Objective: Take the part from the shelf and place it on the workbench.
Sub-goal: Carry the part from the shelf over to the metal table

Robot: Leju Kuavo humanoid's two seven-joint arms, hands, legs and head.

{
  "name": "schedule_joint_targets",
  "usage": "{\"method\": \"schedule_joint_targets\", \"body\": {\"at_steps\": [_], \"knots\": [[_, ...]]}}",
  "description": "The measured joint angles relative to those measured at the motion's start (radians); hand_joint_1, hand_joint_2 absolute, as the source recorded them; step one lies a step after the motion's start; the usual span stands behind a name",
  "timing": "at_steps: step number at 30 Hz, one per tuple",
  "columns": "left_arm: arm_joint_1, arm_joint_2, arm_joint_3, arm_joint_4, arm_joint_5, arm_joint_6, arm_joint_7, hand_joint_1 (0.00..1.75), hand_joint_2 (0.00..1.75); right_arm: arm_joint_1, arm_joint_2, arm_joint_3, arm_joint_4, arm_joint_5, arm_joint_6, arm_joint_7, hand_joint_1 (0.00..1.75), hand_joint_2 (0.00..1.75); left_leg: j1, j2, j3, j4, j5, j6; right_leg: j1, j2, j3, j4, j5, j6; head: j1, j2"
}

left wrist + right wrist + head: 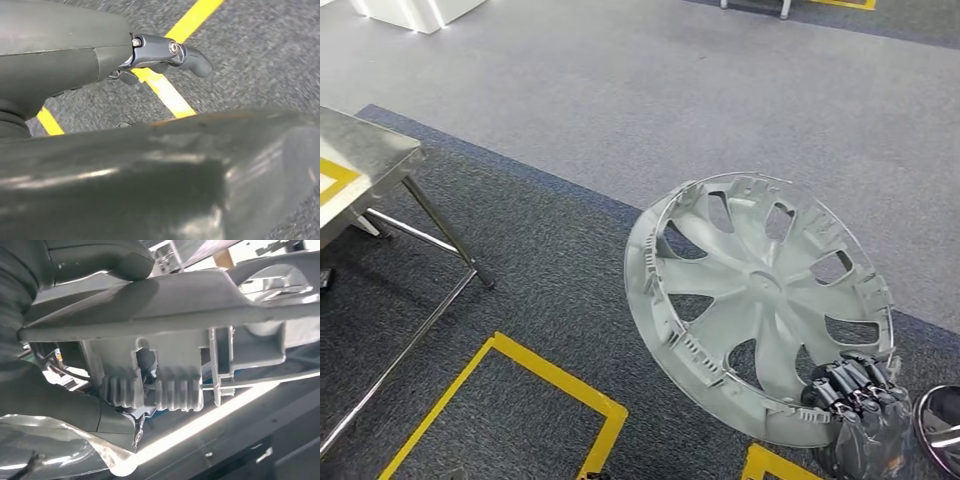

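Silver-grey hubcap (758, 300), spoked w/ clipped rim, tilted over carpet; right hand (860, 395) fingers pinching its lower edge. Left hand (166, 52) fingers apart, empty.

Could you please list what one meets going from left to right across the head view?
Shiny metal workbench on thin legs → yellow tape rectangle on the dark carpet → grey plastic wheel cover → right hand gripping the cover's lower rim.
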Motion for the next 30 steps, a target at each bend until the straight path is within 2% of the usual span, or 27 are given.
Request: {"method": "schedule_joint_targets", "body": {"at_steps": [1,3,4,5,7,8,10,11,12,13,14,15,16,17,18,19,20,21,22,23,25,26,27,28,29,30], "knots": [[0.001,0.0,0.0,0.0,0.0,-0.001,0.0,0.0,0.0,0.0,0.0,0.0,0.0,0.001,0.0,0.0,1.75,1.75,-0.001,0.009,0.032,-0.062,0.037,0.004,0.001,-0.013,0.005,0.0,-0.004,0.001,0.0,0.0],[0.0,0.0,0.0,0.0,0.0,-0.001,0.001,0.0,0.0,-0.001,0.0,0.001,0.0,0.002,0.0,0.0,1.75,1.75,-0.011,0.05,0.101,-0.196,0.086,0.018,0.004,-0.036,0.015,-0.001,-0.013,0.007,0.0,0.0],[-0.002,0.001,0.0,0.0,0.0,-0.001,0.001,0.0,0.0,-0.001,0.0,0.001,0.0,0.002,0.0,0.0,1.75,1.75,-0.016,0.064,0.121,-0.234,0.094,0.024,0.006,-0.047,0.02,-0.001,-0.017,0.012,0.001,0.0],[-0.002,0.001,0.0,0.0,0.0,-0.001,0.001,0.0,0.0,-0.002,0.0,0.001,0.0,0.002,0.0,0.0,1.75,1.75,-0.021,0.069,0.127,-0.248,0.091,0.029,0.007,-0.057,0.023,-0.003,-0.02,0.017,0.002,0.0],[0.0,0.002,0.0,0.0,0.0,-0.001,0.002,0.0,0.0,-0.003,0.0,0.002,0.0,0.003,0.0,0.0,1.75,1.75,-0.021,0.049,0.128,-0.258,0.093,0.037,0.006,-0.074,0.029,-0.007,-0.026,0.027,0.002,0.0],[0.002,0.002,0.0,0.0,0.0,-0.001,0.002,0.0,0.0,-0.004,0.0,0.002,0.0,0.003,0.0,0.0,1.75,1.75,-0.018,0.038,0.134,-0.266,0.095,0.042,0.005,-0.065,0.03,-0.002,-0.034,0.031,0.003,0.0],[0.001,0.002,0.0,0.0,0.0,0.0,0.002,0.0,0.0,-0.004,-0.001,0.002,0.0,0.003,0.0,0.0,1.75,1.75,-0.01,0.016,0.144,-0.279,0.1,0.052,0.001,-0.01,0.003,0.059,-0.07,0.038,0.007,0.0],[0.0,0.002,0.0,0.0,0.0,-0.001,0.002,0.0,0.0,-0.004,-0.001,0.002,0.0,0.004,0.0,0.0,1.75,1.75,-0.009,0.005,0.146,-0.28,0.1,0.055,0.0,0.023,-0.026,0.12,-0.097,0.04,0.011,0.0],[-0.002,0.001,0.0,0.0,-0.001,-0.002,0.002,0.0,0.0,-0.004,-0.001,0.003,0.0,0.004,0.0,0.0,1.75,1.75,-0.008,-0.007,0.146,-0.279,0.099,0.057,-0.001,0.043,-0.064,0.188,-0.122,0.042,0.012,0.0],[-0.003,0.0,0.0,0.0,-0.001,-0.002,0.002,0.0,0.0,-0.003,-0.001,0.003,0.0,0.005,0.0,0.0,1.75,1.75,-0.008,-0.021,0.146,-0.278,0.098,0.058,-0.001,0.051,-0.099,0.242,-0.135,0.044,0.014,0.0],[-0.003,-0.001,0.0,0.0,-0.002,-0.003,0.002,0.0,0.0,-0.002,-0.001,0.003,0.001,0.006,0.0,0.0,1.75,1.75,-0.008,-0.035,0.148,-0.277,0.097,0.057,-0.002,0.054,-0.121,0.265,-0.128,0.045,0.015,0.0],[-0.003,-0.002,0.0,0.0,-0.003,-0.003,0.002,0.0,0.0,-0.002,-0.001,0.003,0.001,0.008,0.0,0.0,1.75,1.75,-0.007,-0.051,0.149,-0.275,0.094,0.056,-0.003,0.056,-0.123,0.248,-0.1,0.046,0.015,0.0],[-0.003,-0.002,0.0,0.0,-0.004,-0.003,0.002,0.0,0.0,-0.001,-0.001,0.003,0.002,0.008,0.0,0.0,1.75,1.75,-0.006,-0.067,0.152,-0.272,0.091,0.053,-0.004,0.063,-0.107,0.194,-0.055,0.047,0.015,0.0],[-0.003,-0.002,0.0,0.0,-0.005,-0.003,0.002,0.0,0.0,-0.002,-0.002,0.003,0.003,0.008,0.0,0.0,1.75,1.75,-0.004,-0.082,0.153,-0.268,0.087,0.048,-0.007,0.081,-0.081,0.129,-0.017,0.048,0.015,0.0],[-0.004,-0.002,0.0,0.0,-0.006,-0.002,0.002,0.0,0.0,-0.002,-0.002,0.004,0.003,0.008,0.0,0.0,1.75,1.75,-0.003,-0.095,0.151,-0.261,0.083,0.043,-0.011,0.107,-0.056,0.069,0.007,0.049,0.016,0.0],[-0.005,-0.002,0.0,0.0,-0.006,-0.002,0.002,0.0,0.0,-0.002,-0.002,0.004,0.003,0.008,0.0,-0.001,1.75,1.75,-0.002,-0.108,0.147,-0.256,0.081,0.038,-0.013,0.129,-0.038,0.031,0.017,0.048,0.016,0.0],[-0.006,-0.002,0.0,0.0,-0.007,-0.002,0.002,0.0,0.0,-0.003,-0.002,0.004,0.003,0.008,0.0,-0.001,1.75,1.75,-0.001,-0.12,0.141,-0.253,0.08,0.032,-0.013,0.144,-0.029,0.017,0.012,0.045,0.016,0.0],[-0.005,-0.002,0.0,0.0,-0.007,-0.001,0.002,0.0,0.0,-0.002,-0.002,0.005,0.003,0.009,0.0,-0.001,1.75,1.75,0.001,-0.132,0.136,-0.251,0.082,0.027,-0.012,0.143,-0.025,0.012,0.01,0.041,0.017,0.0],[-0.003,-0.001,0.0,0.001,-0.008,-0.001,0.002,0.0,0.0,-0.002,-0.002,0.005,0.003,0.01,-0.001,-0.001,1.75,1.75,0.003,-0.142,0.133,-0.251,0.083,0.022,-0.011,0.131,-0.022,0.012,0.01,0.035,0.017,0.0],[-0.001,-0.001,0.0,0.001,-0.009,0.0,0.002,0.0,0.0,-0.003,-0.002,0.004,0.003,0.011,0.0,-0.001,1.75,1.75,0.002,-0.13,0.13,-0.247,0.08,0.017,-0.011,0.118,-0.018,0.009,0.01,0.029,0.015,0.0],[0.0,-0.002,0.0,0.001,-0.013,0.0,0.002,0.0,0.0,-0.003,-0.002,0.004,0.002,0.016,-0.001,-0.002,1.75,1.75,-0.002,-0.067,0.106,-0.194,0.05,0.008,-0.012,0.088,-0.009,0.002,0.008,0.016,0.007,0.0],[-0.002,-0.002,0.0,0.002,-0.015,0.0,0.002,0.0,0.0,-0.003,-0.002,0.003,0.002,0.019,-0.001,-0.003,1.75,1.75,-0.002,-0.03,0.078,-0.137,0.023,0.003,-0.01,0.072,-0.005,0.001,0.006,0.01,0.002,0.0],[-0.004,-0.002,0.0,0.002,-0.017,0.0,0.002,0.0,0.0,-0.003,-0.002,0.003,0.002,0.021,-0.001,-0.003,1.75,1.75,0.0,-0.01,0.043,-0.067,-0.007,0.0,-0.008,0.055,-0.002,0.001,0.003,0.006,0.0,0.0],[-0.006,-0.002,0.0,0.002,-0.018,0.0,0.002,0.0,0.0,-0.003,-0.002,0.002,0.002,0.023,-0.001,-0.004,1.75,1.75,0.002,-0.004,0.01,-0.006,-0.028,-0.002,-0.006,0.039,0.0,0.001,0.0,0.004,0.0,0.0],[-0.006,-0.002,0.0,0.002,-0.018,0.0,0.002,0.0,0.0,-0.003,-0.002,0.002,0.002,0.025,-0.001,-0.005,1.75,1.75,0.003,-0.002,-0.01,0.03,-0.032,-0.003,-0.005,0.024,0.002,0.001,-0.003,0.003,0.0,0.0],[-0.005,-0.003,0.0,0.002,-0.018,0.0,0.002,0.0,0.0,-0.002,-0.002,0.002,0.002,0.027,-0.001,-0.006,1.75,1.75,0.004,-0.001,-0.011,0.028,-0.017,-0.002,-0.004,0.01,0.006,0.001,-0.007,0.003,-0.001,0.0]]}}
